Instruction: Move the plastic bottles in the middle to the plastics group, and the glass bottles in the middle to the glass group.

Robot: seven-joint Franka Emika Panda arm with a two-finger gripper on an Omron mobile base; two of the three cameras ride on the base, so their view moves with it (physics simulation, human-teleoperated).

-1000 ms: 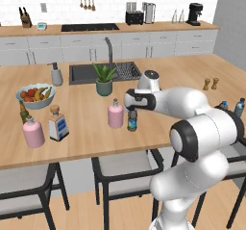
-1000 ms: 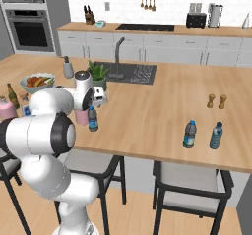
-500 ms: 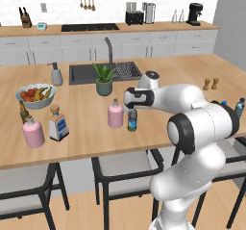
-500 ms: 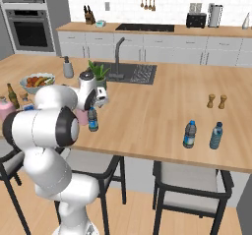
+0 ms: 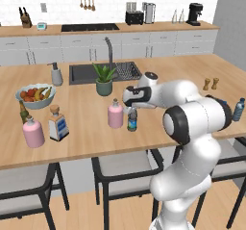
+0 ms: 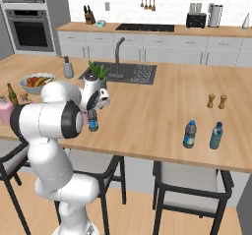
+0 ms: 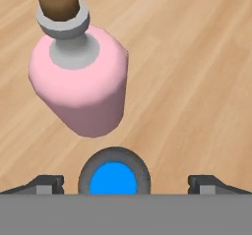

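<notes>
Seen from the hand camera, the gripper [image 7: 119, 184] hangs with jaws spread wide straight above the small water bottle [image 7: 114, 179], whose blue cap sits centred between the two fingertips [image 7: 45, 184] without touching either, while the pink bottle [image 7: 81, 84] stands just beyond the jaws.

So the white arm's gripper [image 6: 96, 106] is hanging right over a small water bottle [image 6: 93, 121] near the front edge of the wooden counter [image 6: 162, 106], with the potted plant [image 6: 97, 72] and the sink [image 6: 129, 73] behind it. Way over on the right there's a pair of blue water bottles [image 6: 202, 135] standing side by side, with two little brown shakers [image 6: 217, 101] further back. On the far left you can make out a fruit bowl [image 6: 35, 81], a thin dark bottle [image 6: 10, 94] and a bit of a pink bottle [image 6: 4, 112] peeking past the arm.
</notes>
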